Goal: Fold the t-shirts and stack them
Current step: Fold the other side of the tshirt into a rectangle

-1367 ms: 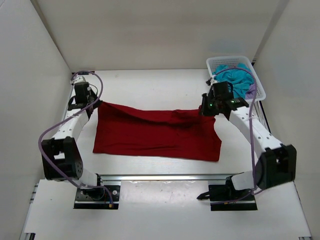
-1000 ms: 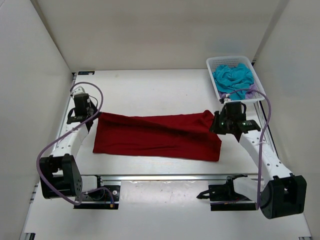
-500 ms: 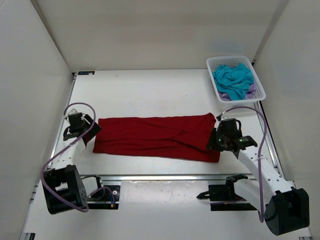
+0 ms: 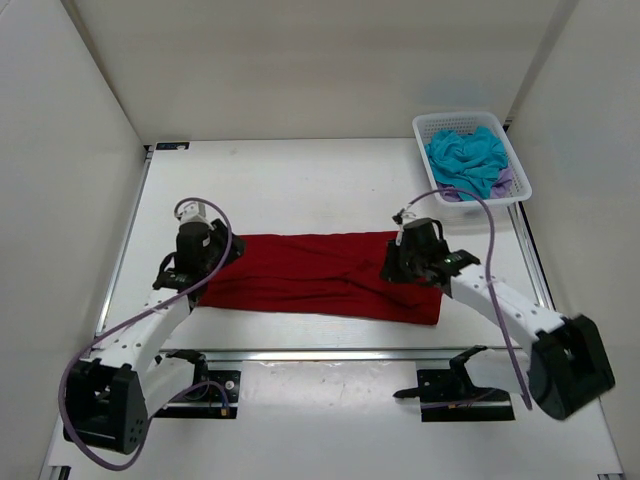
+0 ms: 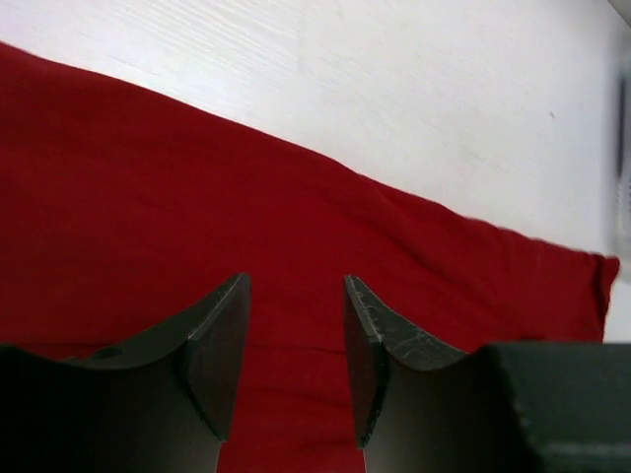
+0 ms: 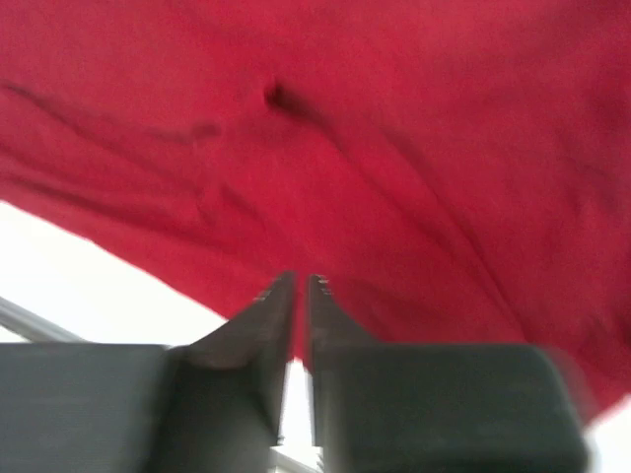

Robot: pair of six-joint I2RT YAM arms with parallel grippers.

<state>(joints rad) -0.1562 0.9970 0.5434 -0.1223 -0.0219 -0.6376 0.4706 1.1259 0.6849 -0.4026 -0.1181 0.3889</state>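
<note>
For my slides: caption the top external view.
Left gripper and right gripper above the folded red t-shirt; teal t-shirt and lavender t-shirt in the basket.

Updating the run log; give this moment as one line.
red t-shirt: flat on table | left pincer: open over it | right pincer: shut | basket: teal t-shirt, lavender t-shirt

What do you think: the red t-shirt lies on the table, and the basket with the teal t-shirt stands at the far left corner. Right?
Not quite. The top external view shows the basket with the teal t-shirt at the far right corner, not the left. The red t-shirt does lie on the table.
</note>
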